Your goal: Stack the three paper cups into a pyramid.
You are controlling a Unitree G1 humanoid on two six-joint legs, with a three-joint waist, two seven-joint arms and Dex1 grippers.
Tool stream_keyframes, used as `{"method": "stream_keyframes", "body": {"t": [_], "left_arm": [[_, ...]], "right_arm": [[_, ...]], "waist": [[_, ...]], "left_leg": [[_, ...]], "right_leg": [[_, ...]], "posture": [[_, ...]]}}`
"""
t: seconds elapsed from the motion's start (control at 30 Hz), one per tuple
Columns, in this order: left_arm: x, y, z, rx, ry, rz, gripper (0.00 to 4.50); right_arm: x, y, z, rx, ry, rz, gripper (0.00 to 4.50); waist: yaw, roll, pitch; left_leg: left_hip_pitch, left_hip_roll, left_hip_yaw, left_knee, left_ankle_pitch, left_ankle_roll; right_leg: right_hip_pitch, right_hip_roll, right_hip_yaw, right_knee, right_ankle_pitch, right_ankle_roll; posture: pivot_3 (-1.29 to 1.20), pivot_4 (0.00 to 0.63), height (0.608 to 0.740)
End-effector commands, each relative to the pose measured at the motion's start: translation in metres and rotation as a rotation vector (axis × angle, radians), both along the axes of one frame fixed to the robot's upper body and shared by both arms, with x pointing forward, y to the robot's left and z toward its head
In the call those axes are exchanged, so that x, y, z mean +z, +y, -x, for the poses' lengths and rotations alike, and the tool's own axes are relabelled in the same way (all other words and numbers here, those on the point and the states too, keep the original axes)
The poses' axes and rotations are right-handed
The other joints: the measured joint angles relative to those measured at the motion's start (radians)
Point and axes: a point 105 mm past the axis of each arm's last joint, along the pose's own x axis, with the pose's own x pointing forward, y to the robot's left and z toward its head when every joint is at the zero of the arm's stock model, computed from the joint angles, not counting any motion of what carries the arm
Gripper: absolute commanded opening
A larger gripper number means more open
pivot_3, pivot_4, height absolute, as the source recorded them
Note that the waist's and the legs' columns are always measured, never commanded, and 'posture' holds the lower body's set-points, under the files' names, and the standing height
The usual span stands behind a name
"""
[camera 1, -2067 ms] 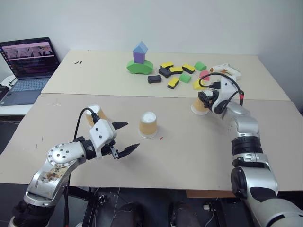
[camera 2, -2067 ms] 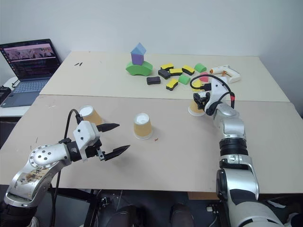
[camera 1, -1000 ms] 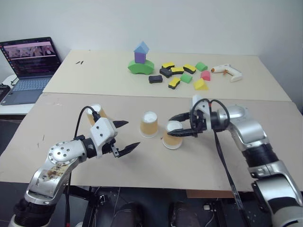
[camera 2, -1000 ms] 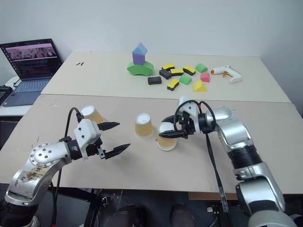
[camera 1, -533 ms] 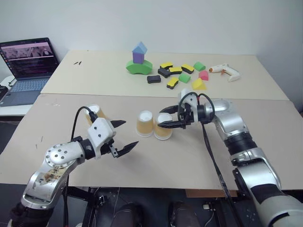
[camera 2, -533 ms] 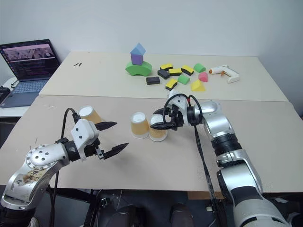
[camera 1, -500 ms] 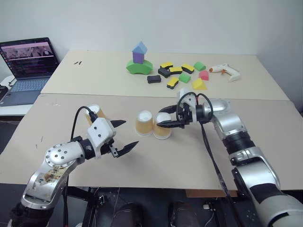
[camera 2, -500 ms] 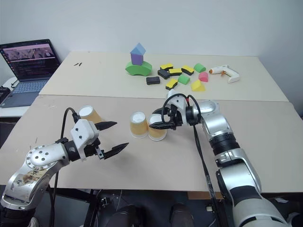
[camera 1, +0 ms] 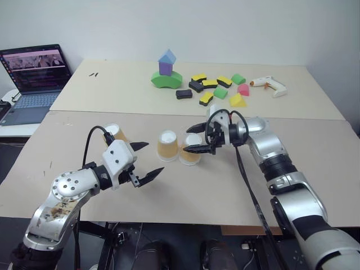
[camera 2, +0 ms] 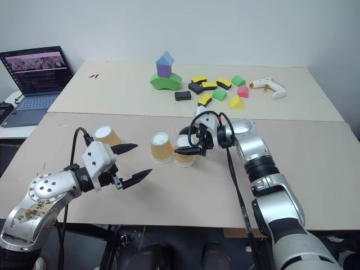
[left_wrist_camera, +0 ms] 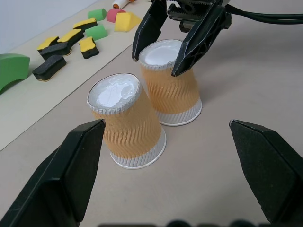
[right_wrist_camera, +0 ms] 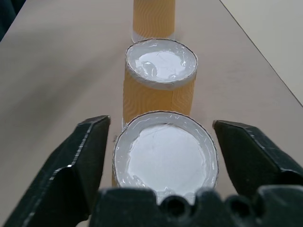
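The right gripper [camera 1: 196, 139] stands with fingers released around the second cup [camera 1: 191, 149], set touching the first cup [camera 1: 167, 145] mid-worktop. Withdraw straight, without nudging either. The left gripper [camera 1: 144, 161] gapes empty near the third cup [camera 1: 114, 134].

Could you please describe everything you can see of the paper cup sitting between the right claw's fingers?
The paper cup is small and tapered, with rippled tan sides, a white rim and a white base. It stands upside down on the table, base up, right beside a second identical cup. The open right claw straddles its top, fingers close on either side without squeezing it.
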Motion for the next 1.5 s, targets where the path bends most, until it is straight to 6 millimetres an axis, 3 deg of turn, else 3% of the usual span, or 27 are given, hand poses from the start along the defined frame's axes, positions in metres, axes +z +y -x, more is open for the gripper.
{"method": "stream_keyframes", "body": {"t": [0.03,0.23,0.4,0.5,0.6,0.77,0.97,1.2,1.5], "left_arm": [[0.01,-0.004,0.004,-0.011,-0.039,0.008,4.5],[0.009,-0.003,0.002,0.023,-0.048,0.024,4.5],[0.012,0.004,-0.002,0.179,-0.098,0.078,4.5],[0.011,0.014,-0.001,0.382,-0.142,0.148,4.5],[0.003,0.037,-0.001,0.679,-0.197,0.183,4.5],[-0.017,0.065,-0.002,0.946,-0.175,0.194,4.5],[-0.031,0.061,-0.019,0.917,-0.097,0.261,4.5],[-0.028,0.065,-0.046,0.849,-0.119,0.251,4.5],[-0.019,0.074,-0.057,0.841,-0.152,0.27,4.5]], "right_arm": [[0.02,0.0,-0.002,0.005,-0.073,-0.027,4.4],[0.039,-0.005,0.008,0.03,-0.068,-0.08,4.4],[0.054,-0.012,0.032,0.062,-0.053,-0.113,4.4],[0.069,-0.017,0.045,0.046,-0.049,-0.167,4.4],[0.082,-0.025,0.047,-0.068,-0.067,-0.249,4.4],[0.078,-0.051,0.034,-0.312,-0.083,-0.274,4.4],[0.065,-0.077,0.041,-0.386,-0.06,-0.275,4.4],[0.059,-0.085,0.05,-0.359,-0.031,-0.284,4.4],[0.06,-0.09,0.049,-0.37,-0.049,-0.258,4.4]], "waist": [[0.0,0.0,0.0],[0.002,0.0,0.0],[0.004,0.0,0.0],[0.004,0.0,0.0],[0.004,0.0,0.0],[0.016,-0.001,-0.001],[0.029,-0.001,-0.001],[0.024,-0.002,-0.001],[0.026,-0.002,-0.001]], "left_leg": [[0.0,0.0,0.0,0.0,0.0,0.0],[0.0,0.0,0.0,0.0,0.0,0.0],[-0.001,0.0,-0.001,0.0,0.0,0.0],[-0.001,0.0,-0.001,0.0,0.0,0.0],[-0.001,0.0,-0.001,0.0,0.0,0.001],[0.0,0.0,-0.002,0.0,-0.001,0.001],[-0.002,-0.001,-0.001,0.001,-0.002,0.003],[-0.002,0.0,-0.001,0.001,-0.002,0.003],[-0.002,0.0,-0.001,0.001,-0.002,0.003]], "right_leg": [[0.0,0.0,0.0,0.0,0.0,0.0],[0.0,0.0,0.0,0.0,0.0,0.0],[0.0,-0.001,0.0,-0.001,0.0,0.0],[0.0,-0.002,0.0,0.0,0.0,0.0],[0.0,-0.005,0.0,0.0,0.0,0.0],[0.001,-0.008,-0.001,0.001,0.001,-0.001],[0.0,-0.01,-0.003,-0.001,0.002,0.0],[0.001,-0.007,-0.004,-0.001,0.002,0.0],[0.001,-0.005,-0.004,-0.001,0.002,0.0]], "posture": [[0.0,0.15,0.705],[0.0,0.15,0.705],[0.0,0.15,0.705],[0.0,0.15,0.705],[0.0,0.15,0.705],[0.0,0.15,0.705],[0.0,0.15,0.705],[0.0,0.15,0.705],[0.0,0.15,0.705]]}}
